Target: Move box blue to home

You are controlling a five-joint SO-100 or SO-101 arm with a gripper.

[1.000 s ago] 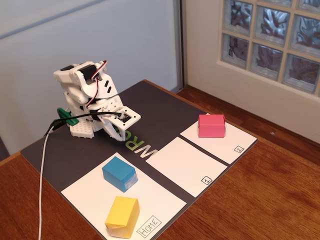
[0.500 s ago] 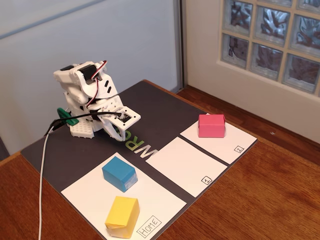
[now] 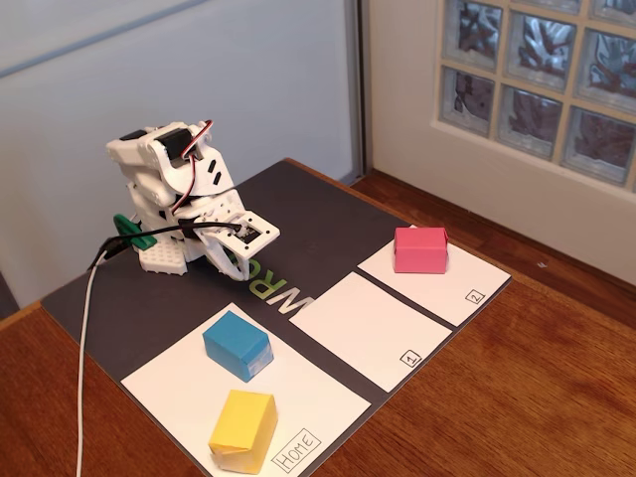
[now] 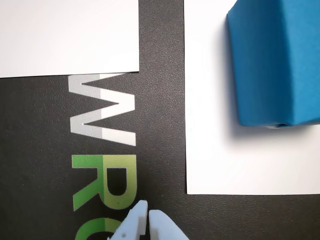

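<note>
Wooden table, dark mat [image 3: 159, 288]: three sheets, three boxes; box blue [image 3: 238, 344] on home [image 3: 189, 388]; end effector [image 4: 148, 214] clenched, empty.

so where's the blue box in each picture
Fixed view: the blue box sits low and left of centre, on the Home sheet, above the yellow box.
Wrist view: the blue box fills the top right corner, on the same white sheet.
Shared landmark: the lettering on the dark mat, beside that sheet.
</note>
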